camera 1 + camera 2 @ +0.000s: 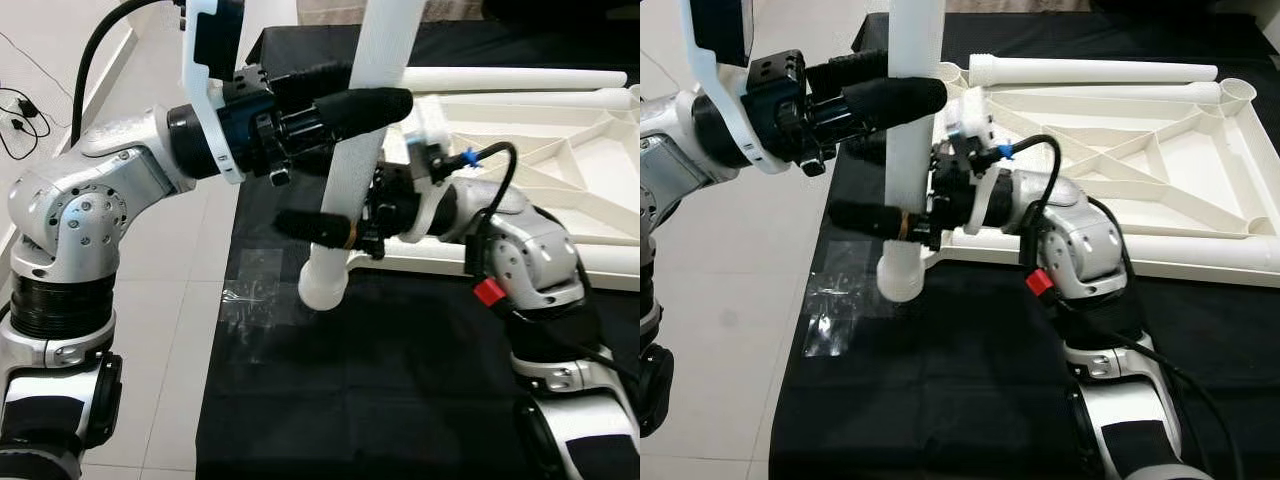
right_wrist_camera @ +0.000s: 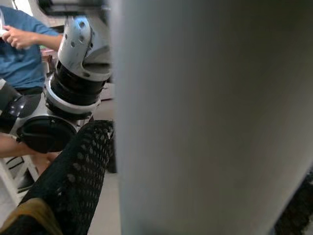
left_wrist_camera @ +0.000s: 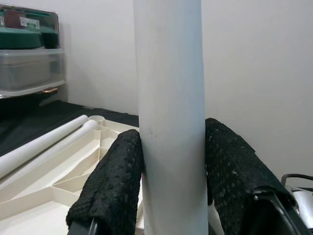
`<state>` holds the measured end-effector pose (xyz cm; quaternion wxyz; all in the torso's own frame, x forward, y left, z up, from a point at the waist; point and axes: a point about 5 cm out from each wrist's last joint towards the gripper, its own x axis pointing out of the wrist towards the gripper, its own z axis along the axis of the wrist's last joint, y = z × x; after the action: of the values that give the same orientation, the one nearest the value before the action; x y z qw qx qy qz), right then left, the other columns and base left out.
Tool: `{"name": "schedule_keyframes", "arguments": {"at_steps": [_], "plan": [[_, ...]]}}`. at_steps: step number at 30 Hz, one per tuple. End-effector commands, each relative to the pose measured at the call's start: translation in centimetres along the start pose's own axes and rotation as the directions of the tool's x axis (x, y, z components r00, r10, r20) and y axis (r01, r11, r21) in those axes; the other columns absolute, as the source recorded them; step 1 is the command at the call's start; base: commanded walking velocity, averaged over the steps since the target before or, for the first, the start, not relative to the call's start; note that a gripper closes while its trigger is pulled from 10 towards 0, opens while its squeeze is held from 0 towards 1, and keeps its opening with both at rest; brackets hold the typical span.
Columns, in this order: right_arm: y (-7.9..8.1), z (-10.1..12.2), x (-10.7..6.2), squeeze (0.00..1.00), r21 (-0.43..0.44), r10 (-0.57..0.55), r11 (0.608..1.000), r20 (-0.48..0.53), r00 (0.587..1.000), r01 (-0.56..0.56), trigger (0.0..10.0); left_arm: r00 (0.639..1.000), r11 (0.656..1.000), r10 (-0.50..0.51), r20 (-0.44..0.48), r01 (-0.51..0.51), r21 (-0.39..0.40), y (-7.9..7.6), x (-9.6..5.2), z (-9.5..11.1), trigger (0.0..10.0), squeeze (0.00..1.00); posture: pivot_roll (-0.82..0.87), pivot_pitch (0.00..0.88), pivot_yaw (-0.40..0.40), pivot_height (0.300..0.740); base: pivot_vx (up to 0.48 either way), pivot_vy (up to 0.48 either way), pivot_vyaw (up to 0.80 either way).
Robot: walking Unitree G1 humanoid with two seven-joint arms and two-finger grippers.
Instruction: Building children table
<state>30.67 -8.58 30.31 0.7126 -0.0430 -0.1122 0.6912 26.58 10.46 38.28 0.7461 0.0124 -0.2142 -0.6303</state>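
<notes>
Both jaws clamping table leg point(image 1: 352, 160)

A black cloth point(image 1: 400, 380) covers the table, a clear plastic wrapper point(image 1: 250, 295) (crumpled) on its edge; stacked storage boxes point(image 3: 29, 54) stand by the wall.

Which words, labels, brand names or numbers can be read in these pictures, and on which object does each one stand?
No text can be read in any view.
Label on the lidded storage box: a small white sticker, its print too small and blurred to read.
White table leg, held by the left gripper and the right gripper: plain, no markings.
White tabletop: plain, no markings.
</notes>
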Motion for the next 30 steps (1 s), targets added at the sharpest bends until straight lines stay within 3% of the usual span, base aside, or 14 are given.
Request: {"name": "schedule_keyframes", "arguments": {"at_steps": [1,6,7,8,9,19,30], "plan": [[0.3,-0.5,0.9,0.0,0.021,0.041,0.999,-0.025,0.999,-0.04,10.0,0.999,0.999,-0.044,0.006,0.044,-0.001,-0.7,0.1,0.1,0.0,0.0,0.08,0.267,0.032,0.74,0.0,0.0,0.0],[0.1,-0.7,1.8,0.0,0.016,0.032,0.999,-0.039,0.999,-0.031,10.0,0.998,0.998,-0.061,0.01,0.061,0.002,-1.1,0.1,0.0,0.0,0.0,0.08,0.271,0.027,0.74,0.0,0.0,0.0],[-0.2,-0.7,1.8,0.0,0.02,0.007,1.0,-0.028,1.0,-0.007,7.7,0.998,0.998,-0.064,0.015,0.064,0.004,-1.1,0.2,0.1,0.0,0.0,0.08,0.271,0.027,0.74,0.0,0.0,0.0],[-0.2,-0.7,1.8,0.0,0.02,0.007,1.0,-0.028,1.0,-0.007,7.7,0.998,0.998,-0.064,0.015,0.064,0.004,-1.1,0.2,0.1,0.0,0.0,0.08,0.271,0.027,0.74,0.0,0.0,0.0],[-0.5,-0.6,1.8,0.0,0.036,-0.012,0.999,-0.008,1.0,0.012,0.0,0.998,0.998,-0.067,0.019,0.067,0.008,-1.2,0.2,0.2,0.0,0.0,0.08,0.271,0.027,0.74,0.0,0.0,0.0],[-1.3,-0.2,2.1,0.0,0.132,-0.121,0.985,0.105,0.987,0.106,0.0,0.997,0.998,-0.066,0.032,0.065,0.019,-1.2,0.5,1.2,0.0,0.0,0.07,0.272,0.027,0.74,0.0,0.0,0.0],[-1.2,0.1,2.4,0.0,0.146,-0.162,0.98,0.187,0.969,0.136,0.0,0.998,0.998,-0.054,0.04,0.053,0.029,-1.2,0.7,1.9,0.0,0.0,0.08,0.274,0.031,0.74,0.0,0.0,0.0]]}}
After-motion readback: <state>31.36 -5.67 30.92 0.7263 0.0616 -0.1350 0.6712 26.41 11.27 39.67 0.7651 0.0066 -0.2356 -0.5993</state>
